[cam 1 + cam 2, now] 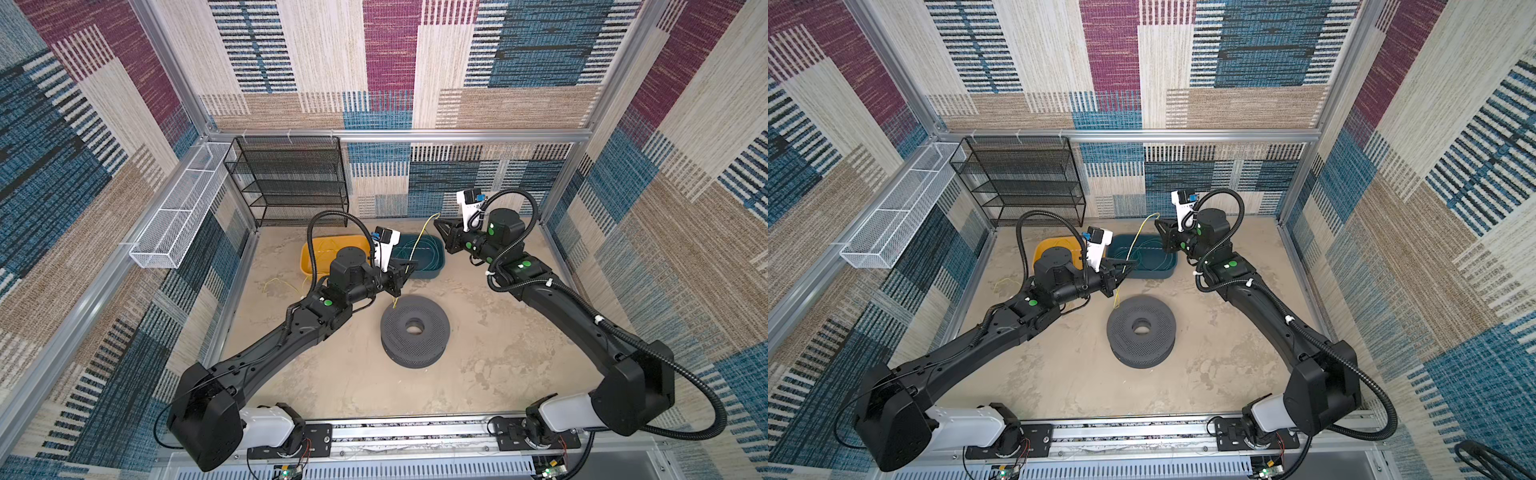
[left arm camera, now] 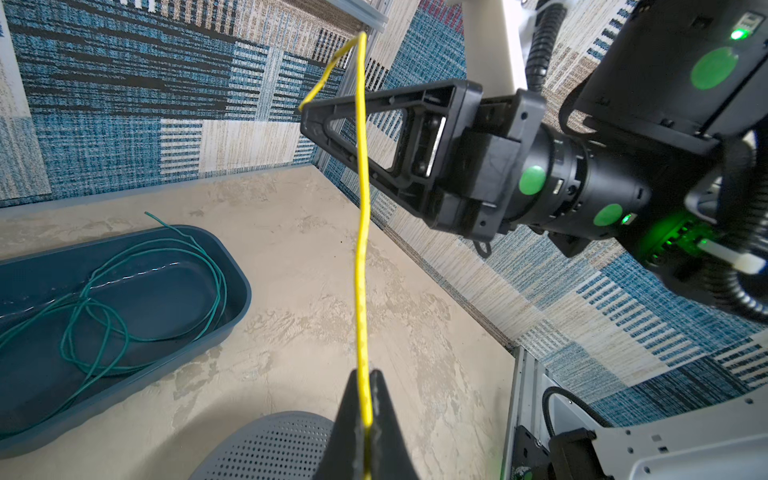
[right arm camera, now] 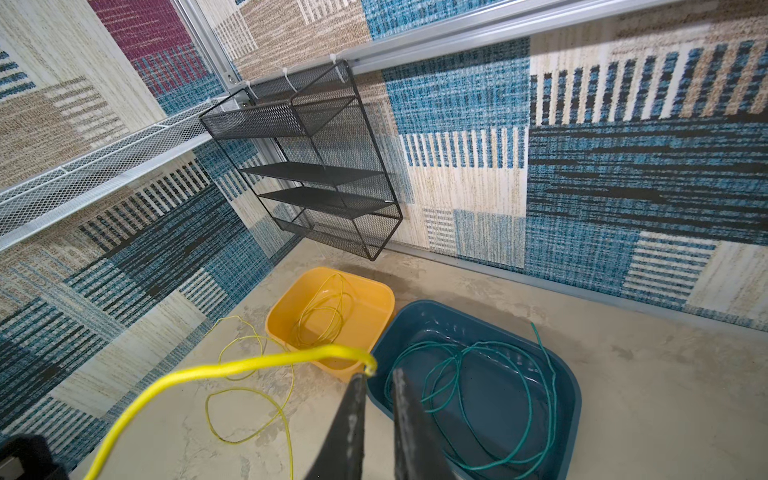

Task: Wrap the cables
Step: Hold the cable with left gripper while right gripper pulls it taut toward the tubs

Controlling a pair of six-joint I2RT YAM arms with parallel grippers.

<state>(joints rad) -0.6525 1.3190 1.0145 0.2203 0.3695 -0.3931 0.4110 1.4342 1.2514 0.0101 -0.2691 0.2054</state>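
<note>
A thin yellow cable (image 1: 420,237) (image 1: 1133,245) runs loosely between my two grippers above the teal bin. My left gripper (image 1: 409,266) (image 2: 365,374) is shut on it. A short tail hangs from there down to the edge of the dark grey perforated spool (image 1: 414,330) (image 1: 1140,330). The cable's upper end bends over and touches one fingertip of my right gripper (image 1: 436,222) (image 3: 376,372). Its jaws show a narrow gap with nothing between them. Green cables (image 3: 528,390) (image 2: 216,282) lie coiled in the teal bin (image 3: 569,382). More yellow cable (image 3: 324,316) lies in the yellow bin (image 3: 274,328).
A loose yellow cable loop (image 3: 249,390) (image 1: 278,284) lies on the floor beside the yellow bin. A black mesh shelf (image 1: 286,178) hangs on the back wall. A white wire basket (image 1: 178,216) is fixed to the left wall.
</note>
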